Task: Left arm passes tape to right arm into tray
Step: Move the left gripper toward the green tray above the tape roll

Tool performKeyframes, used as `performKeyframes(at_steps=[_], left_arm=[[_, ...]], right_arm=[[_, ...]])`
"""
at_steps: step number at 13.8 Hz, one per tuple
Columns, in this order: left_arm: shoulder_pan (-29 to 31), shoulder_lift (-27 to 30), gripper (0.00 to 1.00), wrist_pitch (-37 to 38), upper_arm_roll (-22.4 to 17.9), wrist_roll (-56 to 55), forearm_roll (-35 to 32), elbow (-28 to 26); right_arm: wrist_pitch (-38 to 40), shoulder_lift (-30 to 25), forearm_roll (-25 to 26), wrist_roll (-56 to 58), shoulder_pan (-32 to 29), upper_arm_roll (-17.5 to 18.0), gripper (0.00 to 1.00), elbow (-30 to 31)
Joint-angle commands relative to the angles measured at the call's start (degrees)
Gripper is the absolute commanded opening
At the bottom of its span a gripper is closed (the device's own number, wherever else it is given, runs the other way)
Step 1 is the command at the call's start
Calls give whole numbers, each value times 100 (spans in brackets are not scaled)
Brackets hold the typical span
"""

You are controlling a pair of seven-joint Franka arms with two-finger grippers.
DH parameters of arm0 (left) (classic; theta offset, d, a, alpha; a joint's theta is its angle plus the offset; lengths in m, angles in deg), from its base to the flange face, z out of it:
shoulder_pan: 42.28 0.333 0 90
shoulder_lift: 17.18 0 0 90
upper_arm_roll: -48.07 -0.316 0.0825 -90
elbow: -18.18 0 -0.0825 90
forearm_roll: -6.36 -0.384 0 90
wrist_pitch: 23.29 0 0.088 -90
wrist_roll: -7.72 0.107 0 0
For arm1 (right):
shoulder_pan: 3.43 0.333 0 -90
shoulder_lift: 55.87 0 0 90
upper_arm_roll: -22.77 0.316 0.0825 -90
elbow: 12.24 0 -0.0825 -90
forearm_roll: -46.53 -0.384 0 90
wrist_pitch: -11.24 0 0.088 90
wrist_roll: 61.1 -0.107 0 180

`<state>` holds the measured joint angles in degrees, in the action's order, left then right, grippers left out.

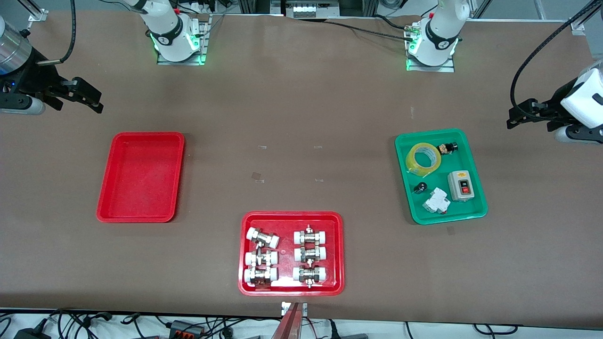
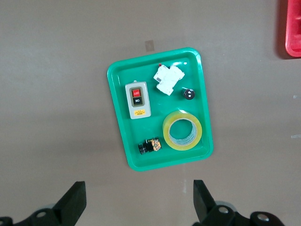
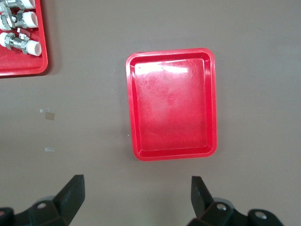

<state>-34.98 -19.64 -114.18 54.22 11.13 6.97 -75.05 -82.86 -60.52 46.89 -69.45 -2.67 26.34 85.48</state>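
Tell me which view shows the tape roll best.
The left wrist view: the tape appears large, from above, in the green tray. The front view shows it smaller; the right wrist view misses it.

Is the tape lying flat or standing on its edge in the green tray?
Flat. The tape shows its full ring and open core from above, with the green tray floor visible through the core.

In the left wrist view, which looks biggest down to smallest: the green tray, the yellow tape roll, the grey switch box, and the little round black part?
1. green tray
2. yellow tape roll
3. grey switch box
4. round black part, clearly smallest
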Motion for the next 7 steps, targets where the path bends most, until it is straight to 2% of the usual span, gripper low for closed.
performKeyframes(at_steps=[1, 4, 6, 7], left_arm=[[35, -97, 100, -43, 0, -60, 1, 16], [79, -263, 100, -61, 0, 1, -52, 77], [157, -596, 100, -70, 0, 10, -17, 550], [158, -711, 100, -61, 0, 10, -26, 622]], right_arm=[[50, -71, -19, 35, -41, 21, 100, 36], [50, -71, -19, 35, -41, 21, 100, 45], [41, -71, -19, 35, -41, 21, 100, 54], [41, -80, -19, 35, -32, 21, 100, 54]])
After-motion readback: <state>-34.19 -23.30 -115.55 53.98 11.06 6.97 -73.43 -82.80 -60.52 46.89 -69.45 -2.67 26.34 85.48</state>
